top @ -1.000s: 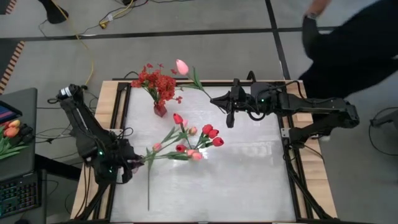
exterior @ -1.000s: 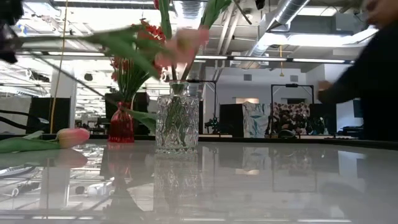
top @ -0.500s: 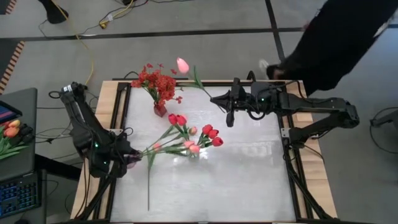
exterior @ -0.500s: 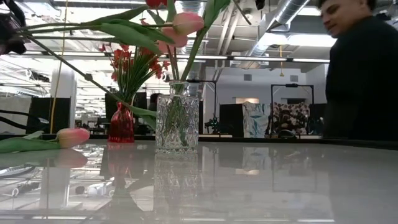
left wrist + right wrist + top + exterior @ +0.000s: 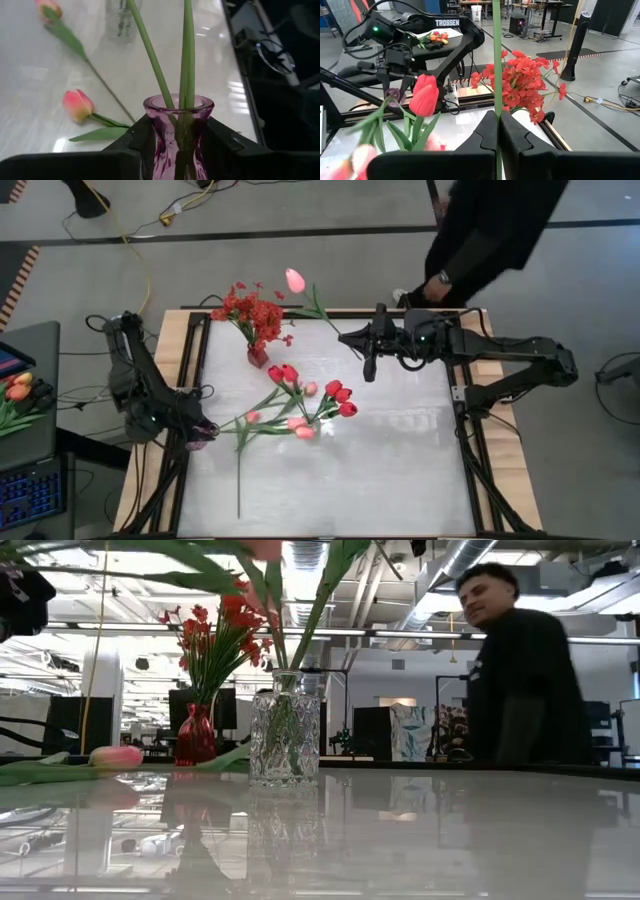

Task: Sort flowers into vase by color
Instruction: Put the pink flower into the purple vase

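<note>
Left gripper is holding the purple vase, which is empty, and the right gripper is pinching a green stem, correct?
Not quite: the purple vase in the left gripper is not empty; green stems stand in it, as the left wrist view shows. The right gripper is pinching a green stem.

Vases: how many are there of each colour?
Red vase: 1
Clear glass vase: 1
Purple vase: 1
Total: 3
</note>
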### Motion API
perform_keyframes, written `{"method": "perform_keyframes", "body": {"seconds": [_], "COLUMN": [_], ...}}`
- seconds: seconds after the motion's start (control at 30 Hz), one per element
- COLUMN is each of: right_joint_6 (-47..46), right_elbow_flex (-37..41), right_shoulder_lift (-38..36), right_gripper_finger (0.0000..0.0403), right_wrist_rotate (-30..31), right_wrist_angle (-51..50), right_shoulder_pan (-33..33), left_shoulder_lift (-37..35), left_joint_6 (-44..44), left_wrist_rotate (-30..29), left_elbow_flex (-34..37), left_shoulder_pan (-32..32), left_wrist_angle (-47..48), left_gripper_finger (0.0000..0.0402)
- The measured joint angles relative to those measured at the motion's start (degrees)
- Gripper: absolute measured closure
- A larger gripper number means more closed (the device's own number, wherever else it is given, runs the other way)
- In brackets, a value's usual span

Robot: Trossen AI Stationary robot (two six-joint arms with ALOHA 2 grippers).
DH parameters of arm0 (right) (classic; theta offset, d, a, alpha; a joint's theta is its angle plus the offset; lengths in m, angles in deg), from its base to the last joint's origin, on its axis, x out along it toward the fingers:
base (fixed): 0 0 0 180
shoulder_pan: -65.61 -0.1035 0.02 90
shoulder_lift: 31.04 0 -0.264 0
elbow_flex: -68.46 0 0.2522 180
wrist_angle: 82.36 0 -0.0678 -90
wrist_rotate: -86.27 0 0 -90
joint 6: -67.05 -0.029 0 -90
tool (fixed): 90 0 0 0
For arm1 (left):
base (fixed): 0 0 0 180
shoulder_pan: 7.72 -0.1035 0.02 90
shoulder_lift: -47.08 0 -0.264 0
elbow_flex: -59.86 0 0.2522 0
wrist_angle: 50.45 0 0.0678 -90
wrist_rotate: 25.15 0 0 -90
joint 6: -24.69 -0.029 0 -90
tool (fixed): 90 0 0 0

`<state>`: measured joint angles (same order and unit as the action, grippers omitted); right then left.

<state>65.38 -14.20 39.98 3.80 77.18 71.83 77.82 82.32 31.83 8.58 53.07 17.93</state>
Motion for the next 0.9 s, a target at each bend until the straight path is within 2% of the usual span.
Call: {"method": "perform_keyframes", "body": {"seconds": [0.17,0.33,0.4,0.67,0.9], "right_joint_6": [0.0,0.0,0.1,0.1,0.1], "right_elbow_flex": [0.0,0.0,0.0,0.0,0.0], "right_shoulder_lift": [0.0,0.0,0.0,0.0,0.0], "right_gripper_finger": [0.0375,0.0375,0.0375,0.0375,0.0375], "right_wrist_rotate": [0.0,0.0,0.0,0.0,0.0], "right_wrist_angle": [0.0,0.8,1.4,2.5,2.7], "right_shoulder_pan": [0.0,0.0,0.3,0.7,0.7], "left_shoulder_lift": [-5.2,-10.0,-11.2,-13.8,-13.9], "left_joint_6": [-6.1,-16.3,-16.9,-21.4,-29.6], "left_wrist_rotate": [2.3,9.2,9.9,-2.0,-7.5], "left_elbow_flex": [0.0,-0.1,-0.6,-4.6,-7.2], "left_shoulder_pan": [0.0,0.0,0.0,-0.1,-0.1], "left_wrist_angle": [-1.2,-6.3,-5.8,-4.1,-7.1], "left_gripper_finger": [0.0297,0.0297,0.0297,0.0297,0.0297]}}
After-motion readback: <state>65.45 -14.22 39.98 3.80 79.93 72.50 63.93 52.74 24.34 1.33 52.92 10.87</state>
